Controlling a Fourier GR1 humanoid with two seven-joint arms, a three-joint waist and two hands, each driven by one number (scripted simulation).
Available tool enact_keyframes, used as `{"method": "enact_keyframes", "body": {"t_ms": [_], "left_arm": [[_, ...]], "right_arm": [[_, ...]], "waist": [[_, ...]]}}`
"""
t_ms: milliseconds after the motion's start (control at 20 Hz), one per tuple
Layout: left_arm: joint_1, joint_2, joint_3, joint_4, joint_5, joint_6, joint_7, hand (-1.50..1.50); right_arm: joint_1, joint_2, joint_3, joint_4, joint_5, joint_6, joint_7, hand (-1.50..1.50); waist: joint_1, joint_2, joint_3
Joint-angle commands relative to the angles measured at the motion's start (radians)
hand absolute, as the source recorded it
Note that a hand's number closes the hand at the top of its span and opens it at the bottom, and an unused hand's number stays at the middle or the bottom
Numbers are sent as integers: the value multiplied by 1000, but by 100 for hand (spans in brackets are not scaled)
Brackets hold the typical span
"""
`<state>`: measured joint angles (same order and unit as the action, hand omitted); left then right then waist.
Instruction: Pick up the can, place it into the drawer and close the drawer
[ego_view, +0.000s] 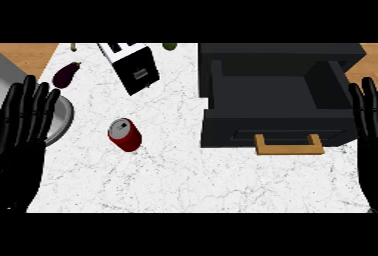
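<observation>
Two Open Hands, One Can Lying Free on the Marble

Two black hands frame the scene, one at each side edge. The left hand (26, 117) shows at the left edge of the frame, fingers straight and pointing up, holding nothing. The right hand (365, 112) shows at the right edge, also with straight, upward-pointing fingers and nothing in its grasp.

Left of center on the white marble counter (192, 180) sits the red can (125, 134), its silver top facing up and to the left. It touches neither hand and stands well apart from the drawer.

At the upper right of the frame is a dark cabinet unit with its drawer (277, 102) pulled open toward the lower edge; the inside looks bare and dark. A wooden handle (289, 145) runs across the drawer's front, just below it in the frame.

Near the top, left of center, a toaster (135, 67) with a black body and white top lies at an angle. To its left, in the upper left, rests a dark purple eggplant (66, 74). A small green item (170, 46) peeks in at the top edge; what it is cannot be told. Partly hidden behind the left hand is a round grey object (62, 117).
</observation>
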<state>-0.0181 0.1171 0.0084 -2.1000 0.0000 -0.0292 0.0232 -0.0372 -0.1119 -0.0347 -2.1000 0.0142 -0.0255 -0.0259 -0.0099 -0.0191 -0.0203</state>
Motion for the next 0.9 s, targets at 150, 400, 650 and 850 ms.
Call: {"method": "enact_keyframes", "body": {"t_ms": [150,400,650,850], "left_arm": [[-123,-66,-69,94,-68,45,-39,-150],[-65,-113,-120,186,-158,158,228,-150],[-174,-116,-142,132,-217,194,422,-150],[-167,-117,-228,189,-255,288,394,-150]], "right_arm": [[45,5,25,-141,-2,4,113,-150],[110,32,42,23,26,-31,236,-150],[153,5,-14,23,-32,17,222,-150],[241,0,-20,-67,-37,43,249,-150]], "waist": [[1,19,20],[2,22,21],[6,18,21],[3,18,20]]}}
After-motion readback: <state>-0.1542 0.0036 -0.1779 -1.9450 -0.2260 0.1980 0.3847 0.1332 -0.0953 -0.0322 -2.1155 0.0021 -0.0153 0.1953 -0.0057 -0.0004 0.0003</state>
